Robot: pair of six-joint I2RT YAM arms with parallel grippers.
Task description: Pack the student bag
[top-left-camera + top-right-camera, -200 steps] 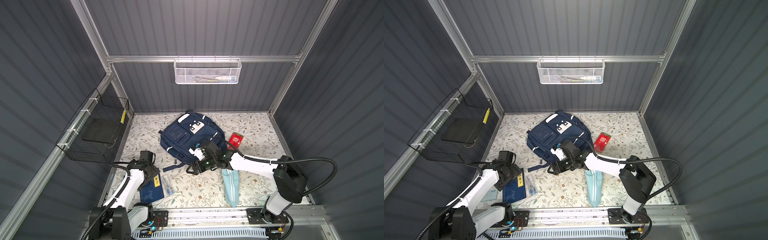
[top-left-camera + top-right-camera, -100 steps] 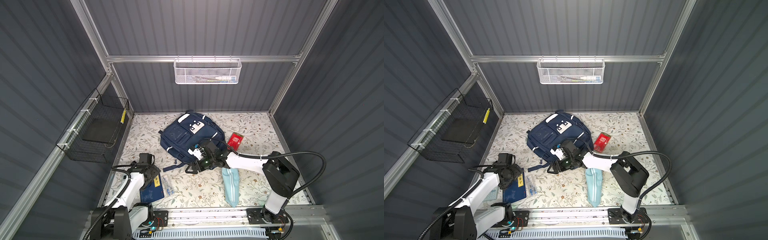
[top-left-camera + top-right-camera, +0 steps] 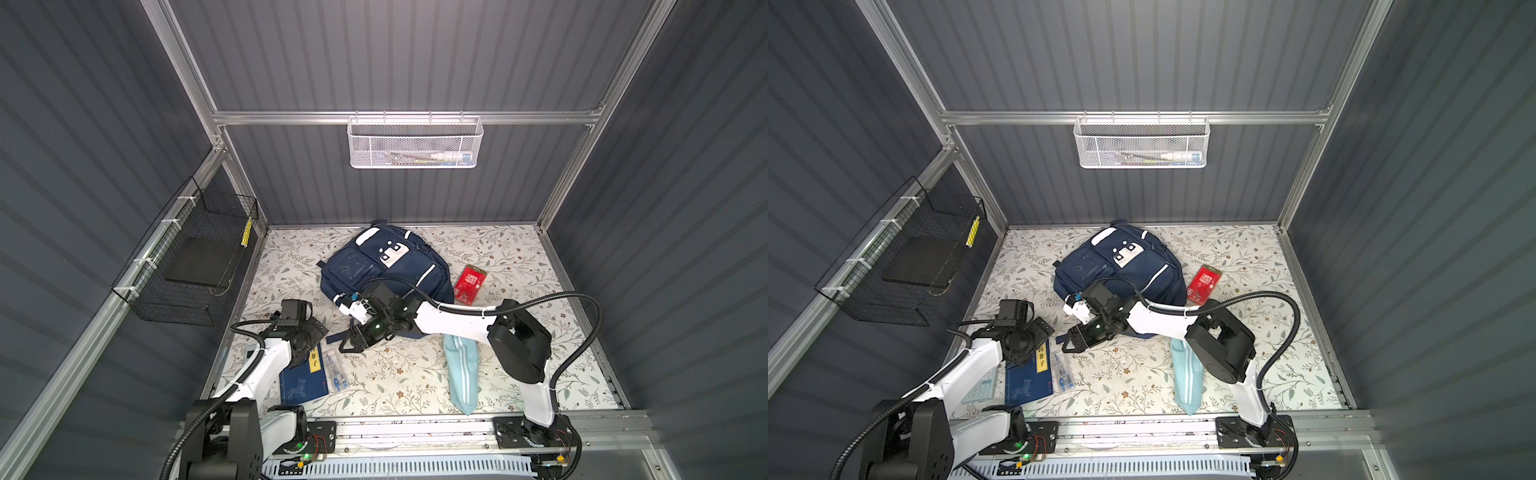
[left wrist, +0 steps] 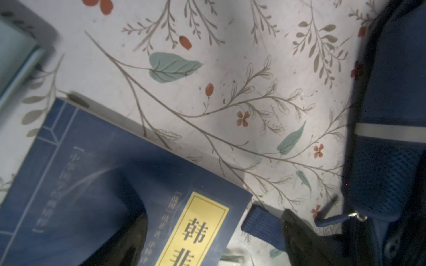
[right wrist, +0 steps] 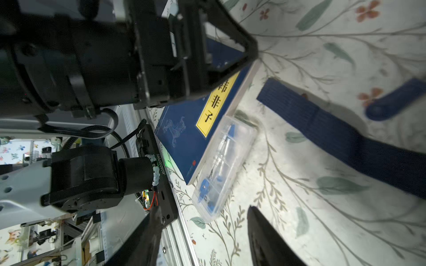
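Grey ribbed panels [image 3: 395, 62] close the cell on three sides, joined by an aluminium frame [image 3: 415, 117]. A white mesh basket [image 3: 413, 143] hangs on the back wall and a black wire basket [image 3: 187, 266] on the left wall. The floor is covered by a pale cloth [image 3: 415, 386] printed with leaves and small red flowers, lying flat.

Loose items on the cloth:
- A blue book [image 3: 302, 380] with a yellow label lies at the front left, with a clear case [image 3: 336, 371] against its right edge.
- A red packet [image 3: 469, 284] lies just right of the bag.
- A light-blue pouch [image 3: 460, 376] with white stripes lies at the front, right of centre.

The student bag [image 3: 386, 266] lies flat, front up, at the back middle of the cloth, with its top toward the back wall; both top views show it so. A strap [image 5: 334, 133] trails from its near edge onto the cloth.

The right arm crosses the bag's near edge. The right gripper [image 5: 202, 241] sits low over the cloth, just off the bag's near left corner and beside the strap. Its fingers stand apart with only cloth between them, so it is open and empty.

The left gripper [image 4: 214, 244] hangs over the far corner of the book, near the bag's left side but apart from it. One finger [image 4: 129, 239] is over the cover and the other lies beyond the book's edge by the strap end. The jaws stand wide and hold nothing. Whether either finger touches the book cannot be told.
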